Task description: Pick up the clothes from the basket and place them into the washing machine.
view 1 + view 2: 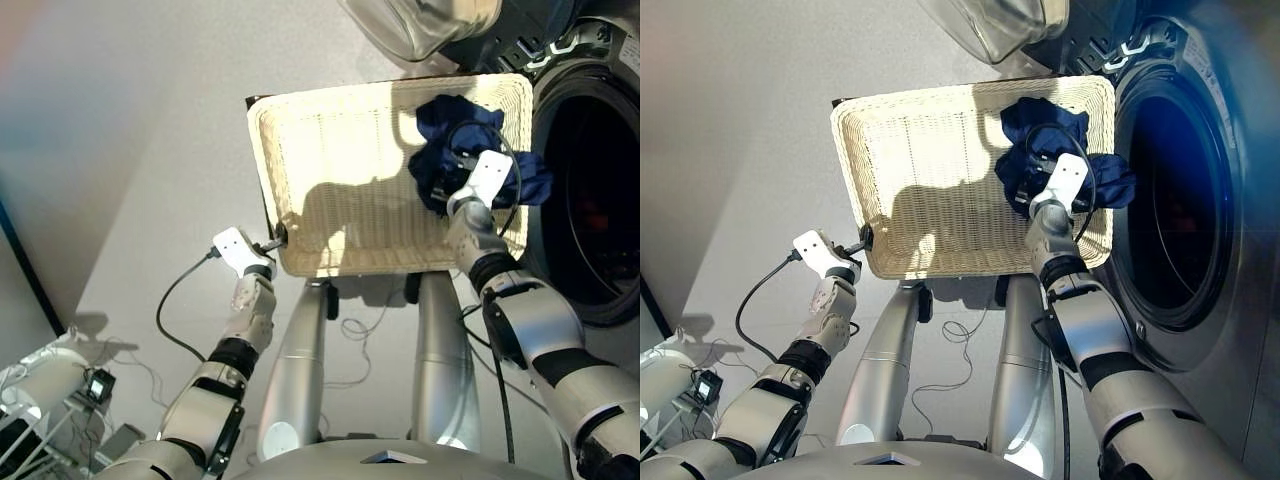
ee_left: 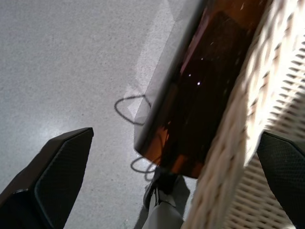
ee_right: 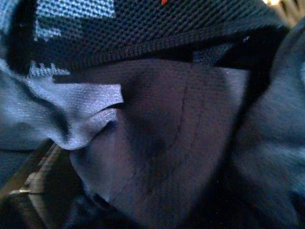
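The basket (image 1: 330,150) lies bare from its centre toward nine o'clock; navy clothes (image 1: 450,150) crowd its three o'clock edge beside the washing machine's (image 1: 590,190) unblocked drum hole.

A laundry corner is shown, in a test room more than in a home. A dark grey washing machine (image 1: 1180,200) with an open round drum is seen, and its glass door (image 1: 1000,25) is swung open just beside it. A woven basket (image 1: 330,170) is placed in front of the machine. Loose cables (image 1: 345,340) are left on the plain grey floor (image 1: 130,120) near the machine.
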You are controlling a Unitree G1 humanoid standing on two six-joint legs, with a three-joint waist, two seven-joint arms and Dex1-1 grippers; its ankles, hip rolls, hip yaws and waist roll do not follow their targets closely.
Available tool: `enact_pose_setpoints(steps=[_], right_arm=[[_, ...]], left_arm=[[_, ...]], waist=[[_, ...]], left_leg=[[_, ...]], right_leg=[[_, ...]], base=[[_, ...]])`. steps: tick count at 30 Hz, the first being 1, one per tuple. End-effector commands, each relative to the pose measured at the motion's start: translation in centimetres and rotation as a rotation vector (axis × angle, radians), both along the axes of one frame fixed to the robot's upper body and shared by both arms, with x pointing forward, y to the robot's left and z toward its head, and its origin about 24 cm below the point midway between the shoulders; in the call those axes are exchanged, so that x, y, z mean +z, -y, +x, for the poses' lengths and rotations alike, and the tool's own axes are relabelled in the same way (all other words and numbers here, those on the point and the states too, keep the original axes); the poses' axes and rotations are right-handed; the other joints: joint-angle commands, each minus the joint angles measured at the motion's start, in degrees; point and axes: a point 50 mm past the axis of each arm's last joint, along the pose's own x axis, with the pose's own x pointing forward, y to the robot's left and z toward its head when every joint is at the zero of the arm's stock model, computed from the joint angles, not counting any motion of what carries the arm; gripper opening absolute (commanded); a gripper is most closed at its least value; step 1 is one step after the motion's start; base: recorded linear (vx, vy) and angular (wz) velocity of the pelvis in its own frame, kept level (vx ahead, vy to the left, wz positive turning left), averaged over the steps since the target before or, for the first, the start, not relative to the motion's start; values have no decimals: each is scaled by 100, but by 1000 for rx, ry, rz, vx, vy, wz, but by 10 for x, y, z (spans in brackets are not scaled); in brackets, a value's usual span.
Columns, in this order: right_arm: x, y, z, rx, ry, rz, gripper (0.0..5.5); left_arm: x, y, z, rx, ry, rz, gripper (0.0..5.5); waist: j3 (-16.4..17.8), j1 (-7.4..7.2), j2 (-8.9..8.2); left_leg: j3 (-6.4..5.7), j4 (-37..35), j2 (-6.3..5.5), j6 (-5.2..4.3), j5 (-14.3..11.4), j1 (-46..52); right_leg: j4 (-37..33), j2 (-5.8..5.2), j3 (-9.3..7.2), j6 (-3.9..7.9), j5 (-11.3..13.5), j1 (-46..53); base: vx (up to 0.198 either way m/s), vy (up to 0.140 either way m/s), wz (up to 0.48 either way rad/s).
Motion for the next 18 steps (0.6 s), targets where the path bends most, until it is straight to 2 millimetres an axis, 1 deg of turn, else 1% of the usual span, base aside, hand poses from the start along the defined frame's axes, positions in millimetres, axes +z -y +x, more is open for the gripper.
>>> enact_pose_setpoints(steps=[1, 3, 6, 8, 9, 11, 12, 13, 14, 15, 16, 17, 18], right_arm=[[23, 27, 3, -101, 53, 27, 0], [19, 24, 2, -94, 46, 19, 0], [10, 19, -1, -90, 46, 54, 0], [7, 17, -2, -94, 54, 77, 0], [2, 17, -5, -103, 65, 108, 0], [1, 17, -6, -116, 78, 119, 0], [1, 17, -9, -133, 103, 114, 0], [1, 18, -11, -151, 121, 132, 0], [0, 17, -11, -152, 119, 132, 0], [7, 21, -13, -176, 159, 70, 0], [7, 20, -14, -178, 158, 67, 0], [12, 26, -19, -223, 207, 43, 0], [17, 31, -23, -261, 244, 9, 0]], left_arm=[[3, -28, -5, 80, 19, 19, 550], [2, -26, -5, 74, 16, 21, 550], [4, -26, -3, 81, 22, 18, 550], [4, -27, -3, 87, 23, 16, 550], [4, -26, -3, 91, 27, 11, 550], [4, -27, -4, 96, 26, 11, 550], [1, -28, -6, 107, 17, 8, 550], [-1, -27, -8, 111, 11, 4, 550], [-2, -27, -8, 111, 10, 4, 550], [-4, -29, -10, 130, 2, 1, 550], [-4, -29, -10, 130, 1, 1, 550], [-7, -29, -12, 144, -6, 4, 550], [-8, -29, -14, 154, -7, 5, 550]], waist=[[-10, 103, 184], [-42, 76, 150], [-101, 12, 110], [-108, -9, 94], [-132, -45, 78], [-123, -68, 69], [-121, -138, 58], [-115, -167, 56], [-104, -165, 53], [-110, -237, 48], [-96, -238, 48], [-105, -314, 49], [-74, -368, 38]], left_leg=[[53, 897, -56, 289, -937, -32], [69, 874, -68, 290, -942, 24], [88, 748, -71, 287, -937, 200], [104, 672, -74, 286, -925, 294], [125, 525, -64, 277, -913, 460], [135, 410, -57, 273, -884, 589], [185, 226, -41, 263, -843, 772], [209, 114, -35, 256, -813, 886], [210, 91, -33, 256, -803, 917], [262, -131, -12, 246, -737, 1098], [263, -158, -10, 246, -724, 1132], [313, -318, -26, 228, -674, 1286], [387, -427, -51, 247, -470, 1307]], right_leg=[[-94, 105, 66, 531, -209, 302], [-131, 103, 59, 524, -207, 360], [-243, 95, 55, 533, -168, 528], [-316, 96, 58, 539, -145, 619], [-476, 87, 78, 547, -110, 760], [-603, 88, 81, 557, -64, 878], [-841, 87, 106, 581, 32, 1047], [-967, 90, 108, 596, 76, 1150], [-988, 93, 108, 596, 87, 1179], [-1213, 112, 153, 619, 181, 1336], [-1236, 115, 153, 620, 193, 1367], [-1459, 140, 192, 647, 275, 1509], [-1630, 127, 185, 627, 512, 1537]], base=[[0, 0, 0], [0, 0, 0], [0, 0, 0], [0, 0, 0], [0, 0, 0], [-5, 26, -39], [-15, 74, -96], [-16, 60, -156], [-20, 60, -218], [-16, 38, -242], [-25, 79, -243], [-123, 73, -204], [-127, 89, -212]])
